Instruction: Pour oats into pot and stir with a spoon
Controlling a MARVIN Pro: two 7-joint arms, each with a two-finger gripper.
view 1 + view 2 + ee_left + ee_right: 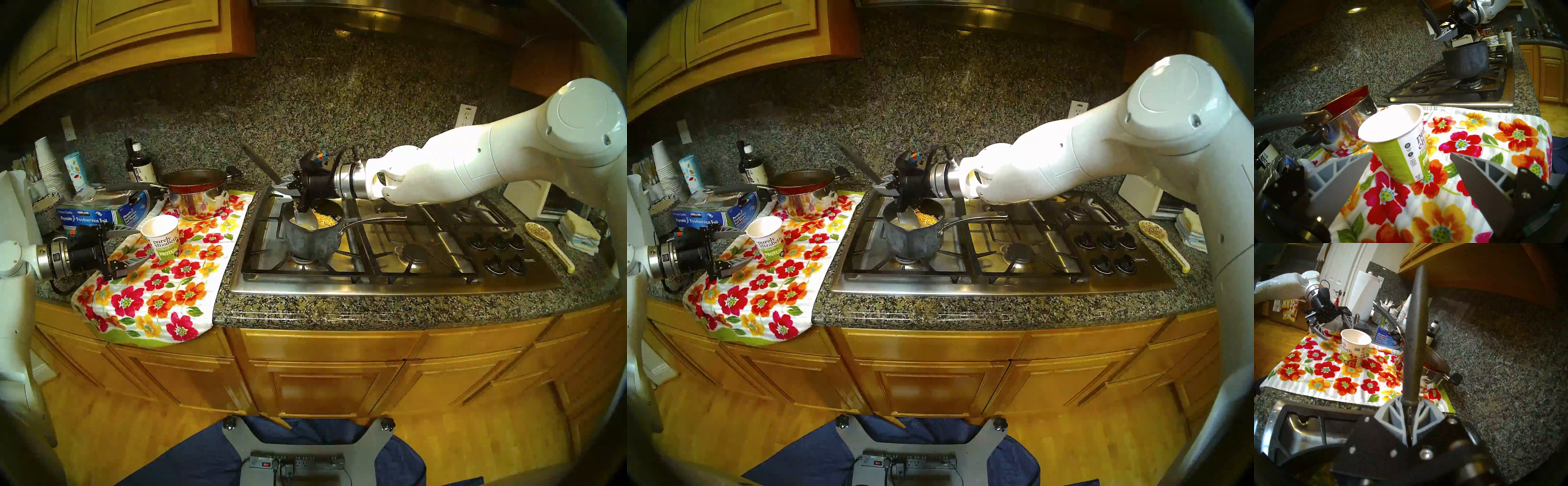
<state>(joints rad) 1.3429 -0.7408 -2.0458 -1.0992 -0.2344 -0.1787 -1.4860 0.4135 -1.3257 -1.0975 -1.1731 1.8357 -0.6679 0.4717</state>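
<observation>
From the head views, the right tool (294,186) is clamped on the spoon (307,217), whose silver bowl dips into the pot (310,234) on the near-left burner among pale oats (326,220), black handle slanting up, far and left. The left wrist view shows the left tool (1408,162) spread wide and empty, just short of the cup (1398,144). In the right wrist view the handle rises straight from closed fingers (1398,414).

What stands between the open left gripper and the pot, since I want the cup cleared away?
In the left wrist view the paper cup stands on the floral towel just beyond the left gripper; farther on, stove grate, then the pot.
</observation>
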